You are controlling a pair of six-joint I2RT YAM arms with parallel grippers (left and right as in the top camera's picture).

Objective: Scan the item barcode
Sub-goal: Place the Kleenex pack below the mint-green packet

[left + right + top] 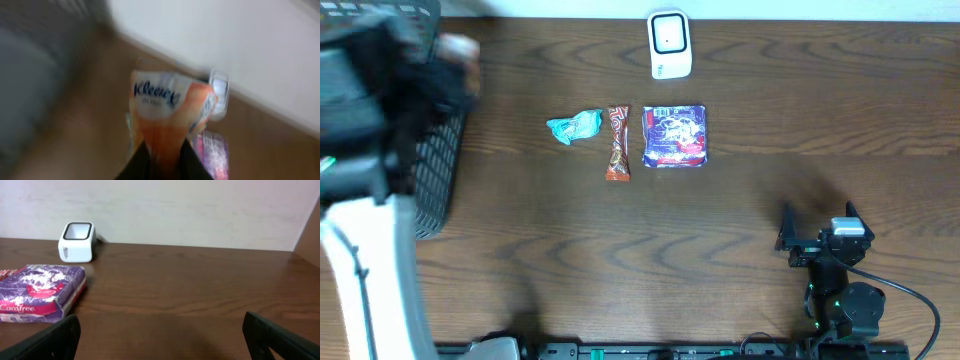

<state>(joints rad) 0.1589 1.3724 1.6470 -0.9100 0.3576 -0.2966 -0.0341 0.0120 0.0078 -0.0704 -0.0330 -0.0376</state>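
Left edge of bench [740, 200]: black mesh basket [435, 180]; above it, blurred, the left hand [164, 152] pinching the near end of an orange-and-white Kleenex pack [167, 107]. The pack is held off the bench, its long axis running away from the hand and its printed end pointing toward the far edge and the white scanner [669, 44]. Middle, in a row: teal wrapper [574, 126], snack bar [617, 141] lying near-to-far, purple Carefree pack [674, 135]; toward the near-right corner: right hand [817, 212], fingers spread wide, well apart from the row.
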